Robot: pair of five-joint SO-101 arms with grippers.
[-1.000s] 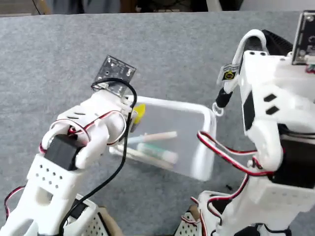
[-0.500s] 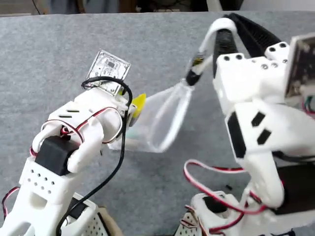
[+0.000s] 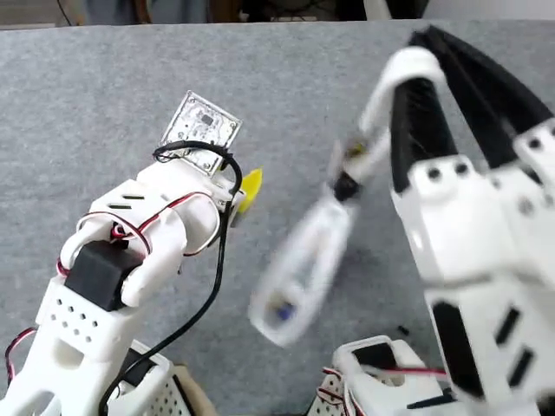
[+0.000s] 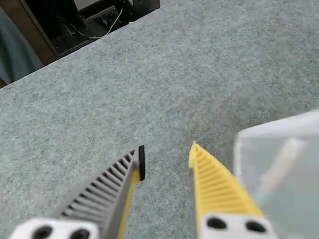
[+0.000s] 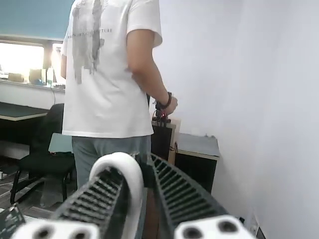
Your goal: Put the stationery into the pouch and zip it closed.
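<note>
The clear pouch point(image 3: 299, 269) hangs tilted above the grey table, swinging and blurred, with stationery point(image 3: 279, 309) gathered at its low end. My right gripper point(image 3: 347, 178) holds the strap at its upper end from high up. In the right wrist view the right gripper point(image 5: 147, 164) is shut on the white strap loop of the pouch point(image 5: 119, 167) and points out into the room. My left gripper point(image 4: 167, 159) is open just above the table with nothing between its yellow fingers point(image 4: 204, 174). The pouch point(image 4: 284, 164) with a pen inside sits close beside it. In the high view the left gripper point(image 3: 247, 189) is left of the pouch, apart from it.
Grey felt covers the table point(image 3: 104, 95). The two arm bases point(image 3: 373, 381) stand at the near edge. The right arm's white body point(image 3: 486, 260) towers over the right side. Open felt lies at the far and left parts.
The right arm has swung up and lifted the pouch off the table; the pouch went from lying flat to hanging. It pulled away from the left gripper, which barely moved.
</note>
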